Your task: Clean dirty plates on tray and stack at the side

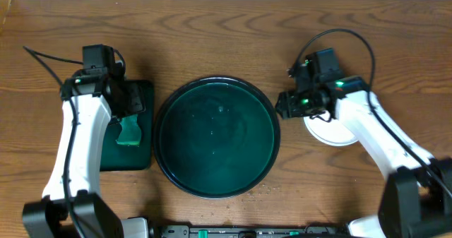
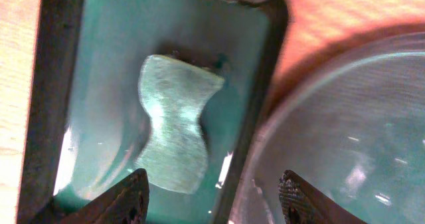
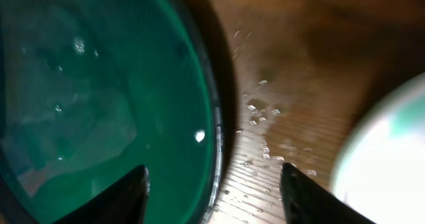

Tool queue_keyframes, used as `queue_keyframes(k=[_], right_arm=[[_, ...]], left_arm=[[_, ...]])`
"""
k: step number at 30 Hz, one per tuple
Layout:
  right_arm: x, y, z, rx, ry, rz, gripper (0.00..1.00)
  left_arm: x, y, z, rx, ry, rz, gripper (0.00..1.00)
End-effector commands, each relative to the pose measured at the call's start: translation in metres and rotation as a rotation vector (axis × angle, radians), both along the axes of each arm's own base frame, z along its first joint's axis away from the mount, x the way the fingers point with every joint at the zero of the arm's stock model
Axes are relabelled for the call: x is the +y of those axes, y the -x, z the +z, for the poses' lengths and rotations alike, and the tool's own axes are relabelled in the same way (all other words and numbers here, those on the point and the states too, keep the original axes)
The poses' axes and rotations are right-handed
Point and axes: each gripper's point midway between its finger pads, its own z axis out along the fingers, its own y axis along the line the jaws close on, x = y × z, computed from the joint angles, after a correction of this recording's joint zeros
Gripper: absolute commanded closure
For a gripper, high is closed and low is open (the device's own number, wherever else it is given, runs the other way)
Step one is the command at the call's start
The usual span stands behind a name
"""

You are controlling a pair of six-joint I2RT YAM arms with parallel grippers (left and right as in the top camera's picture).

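Plate [image 1: 339, 134] just behind right gripper [image 1: 282, 105], outside tray [image 1: 157, 135]

round tray [image 1: 215, 135]: open from above
plates [image 1: 337, 133] side: narrow gap, right gripper [image 3: 214, 194] over it
rectangular tray [image 1: 134, 159]: left arm [image 1: 78, 139] overhead

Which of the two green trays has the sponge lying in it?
The smaller rectangular tray at the left holds the sponge; the large round tray in the middle has none.
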Motion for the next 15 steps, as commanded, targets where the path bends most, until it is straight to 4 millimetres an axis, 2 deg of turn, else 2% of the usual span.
queue_keyframes(k=[1,4,9,15], right_arm=[[0.011,0.007,-0.019,0.089,-0.031,-0.007,0.46],[0.015,0.013,-0.035,0.152,-0.047,-0.001,0.55],[0.021,0.018,-0.051,0.211,-0.068,0.009,0.71],[0.022,0.019,-0.060,0.230,-0.067,0.009,0.75]], left_arm=[[-0.015,0.001,0.007,-0.011,0.059,-0.059,0.37],[-0.023,0.004,0.006,0.004,0.060,-0.084,0.37],[-0.038,0.000,0.007,-0.011,0.055,-0.135,0.37],[-0.047,-0.007,0.010,-0.037,0.052,-0.164,0.37]])
